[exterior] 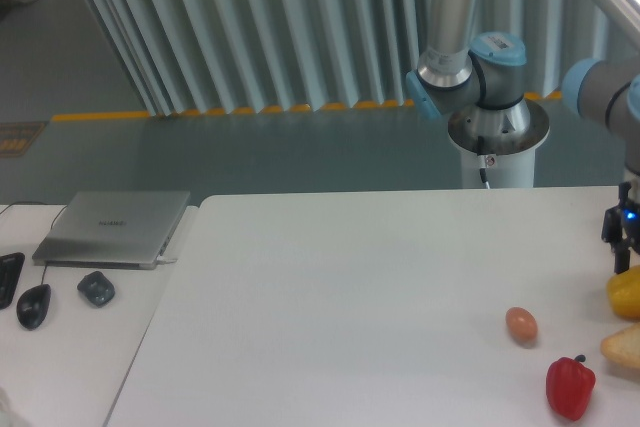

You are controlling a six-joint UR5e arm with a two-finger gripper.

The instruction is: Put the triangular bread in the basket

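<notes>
The triangular bread [623, 347] is a pale tan wedge lying at the right edge of the white table [350, 287], partly cut off by the frame. My gripper [621, 257] hangs at the far right edge, well above a glossy yellow fruit [626, 293] and behind the bread. Only part of the gripper shows, so I cannot tell how its jaws stand, and nothing is visibly held. No basket is in view.
A small brown egg [521, 325] and a red pepper [570, 387] lie left of the bread. A laptop [112, 227], a mouse [33, 305] and a small dark object [96, 288] sit on the side table at left. The arm's base [495, 137] stands behind the table.
</notes>
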